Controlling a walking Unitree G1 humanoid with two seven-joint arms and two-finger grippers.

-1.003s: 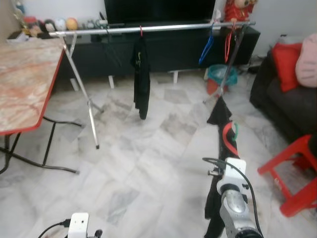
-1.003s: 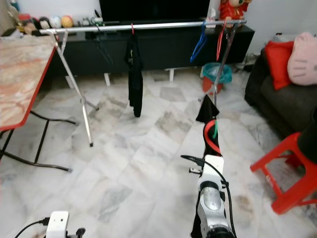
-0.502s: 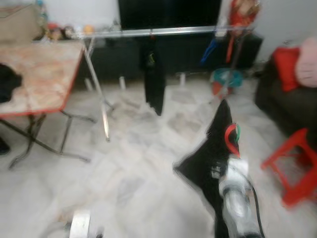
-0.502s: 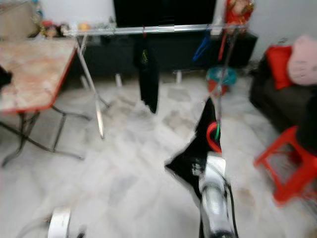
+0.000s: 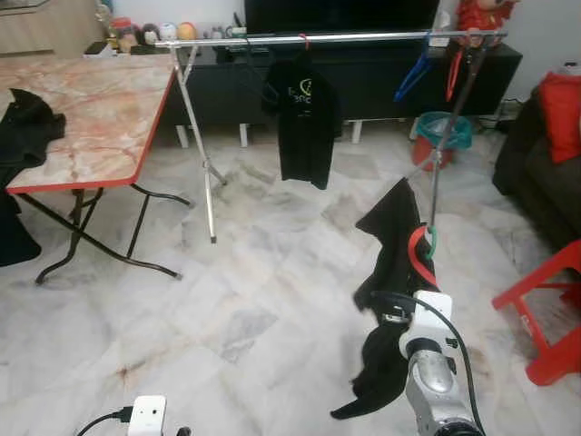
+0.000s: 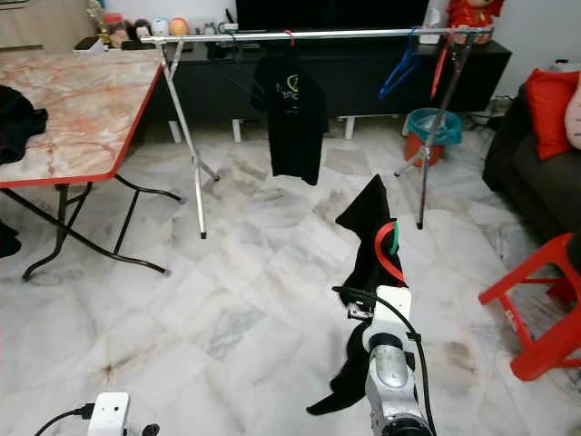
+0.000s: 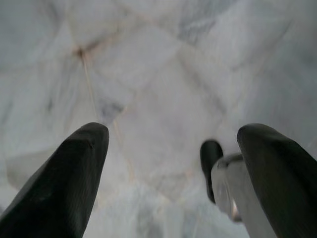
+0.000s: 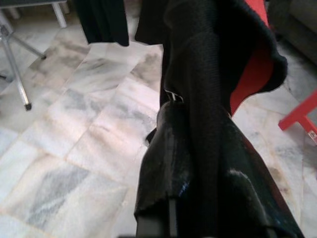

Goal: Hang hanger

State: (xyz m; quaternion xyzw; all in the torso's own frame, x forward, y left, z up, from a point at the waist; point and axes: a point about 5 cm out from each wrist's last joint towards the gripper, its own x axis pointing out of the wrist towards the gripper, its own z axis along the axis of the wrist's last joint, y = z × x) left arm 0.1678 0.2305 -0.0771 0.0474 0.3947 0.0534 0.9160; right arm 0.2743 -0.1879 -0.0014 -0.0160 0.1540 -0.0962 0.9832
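Before rail [image 5: 363, 38], right gripper [image 8: 198, 144] gripping garment-draped hanger [image 5: 419, 257]

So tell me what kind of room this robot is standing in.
Most likely a home living room used for drying laundry: a clothes rail with a black shirt hung on it, a dark TV cabinet behind, a sofa to the right, and a marble-tiled floor.

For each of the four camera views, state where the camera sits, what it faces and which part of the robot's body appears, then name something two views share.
Left eye view: head, looking forward and down at the rail; right arm visible.
Right eye view: same head, same scene.
Left wrist view: left wrist, facing the floor past the open left gripper.
Right wrist view: right wrist, along the right gripper, shut on the green hanger with the black garment.
Shared: hanger, garment.
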